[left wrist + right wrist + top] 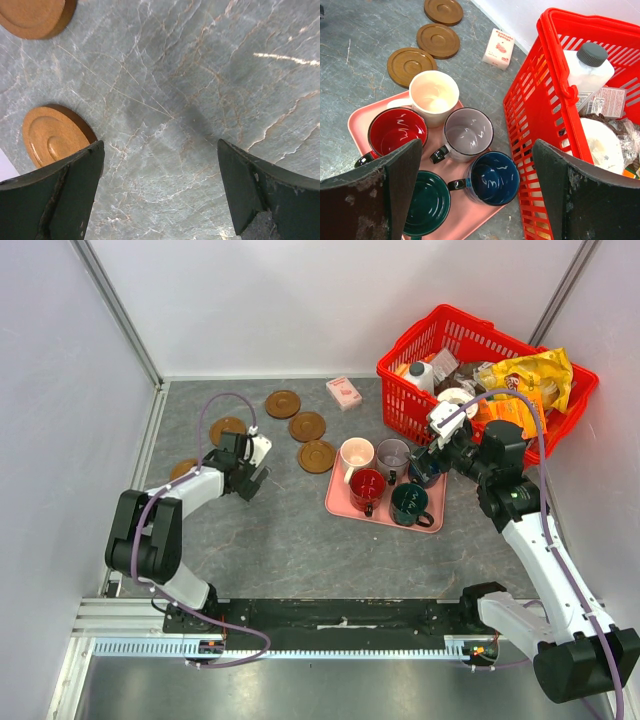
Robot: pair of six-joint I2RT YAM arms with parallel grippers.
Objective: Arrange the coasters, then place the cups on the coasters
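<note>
Left claw point(160, 150) wide, empty, over worktop point(175, 75) toward left edge; five coasters point(307, 426) spread left of tray point(340, 502). My right claw point(476, 150) wide, empty, above five cups point(397, 131) on tray beside basket point(555, 60).

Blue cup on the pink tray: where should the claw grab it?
Probably by the rim, straight down from above: the blue cup stands upright, mouth open, while the grey cup, green cup and red basket crowd its sides.
</note>
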